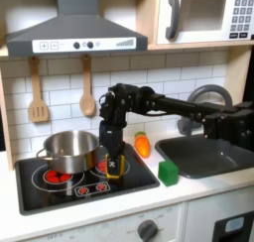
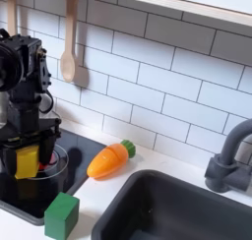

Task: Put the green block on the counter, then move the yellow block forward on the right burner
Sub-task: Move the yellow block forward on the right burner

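- The black arm reaches in from the first exterior view's right, elbow bent, wrist pointing straight down.
- Its gripper hangs low, fingers clamped on the yellow block.

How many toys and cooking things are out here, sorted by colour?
Green: 1, the green block
Yellow: 1, the yellow block, in the claw
Orange: 1, the carrot
Silver: 1, the pot
Wooden: 2, the spatula and spoon
Total: 6
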Tool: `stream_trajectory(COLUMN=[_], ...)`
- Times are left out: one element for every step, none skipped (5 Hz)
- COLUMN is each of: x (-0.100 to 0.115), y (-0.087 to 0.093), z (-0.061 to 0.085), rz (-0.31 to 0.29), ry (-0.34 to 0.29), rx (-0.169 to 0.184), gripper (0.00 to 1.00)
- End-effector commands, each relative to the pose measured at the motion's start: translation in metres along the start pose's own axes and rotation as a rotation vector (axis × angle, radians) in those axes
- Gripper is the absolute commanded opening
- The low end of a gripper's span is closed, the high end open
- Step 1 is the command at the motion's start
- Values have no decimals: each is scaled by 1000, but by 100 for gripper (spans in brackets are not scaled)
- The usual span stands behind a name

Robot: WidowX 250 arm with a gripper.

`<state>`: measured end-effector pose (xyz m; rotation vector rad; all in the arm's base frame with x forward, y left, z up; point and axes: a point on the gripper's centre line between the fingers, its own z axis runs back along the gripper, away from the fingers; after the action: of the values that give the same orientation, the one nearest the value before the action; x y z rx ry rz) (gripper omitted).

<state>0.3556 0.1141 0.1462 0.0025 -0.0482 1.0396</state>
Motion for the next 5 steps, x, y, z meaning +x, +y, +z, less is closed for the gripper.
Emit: stream_trajectory(x=[-2, -7, -6, -9, -16], y=[-1, -5, -1, 3, 8], z=[5, 9, 21, 21, 31], rz=[-70, -182, -235, -311, -361], ry=[31, 91, 71, 93, 77], rx=[-45, -90, -137, -134, -148], gripper=[0, 0, 0, 0, 0])
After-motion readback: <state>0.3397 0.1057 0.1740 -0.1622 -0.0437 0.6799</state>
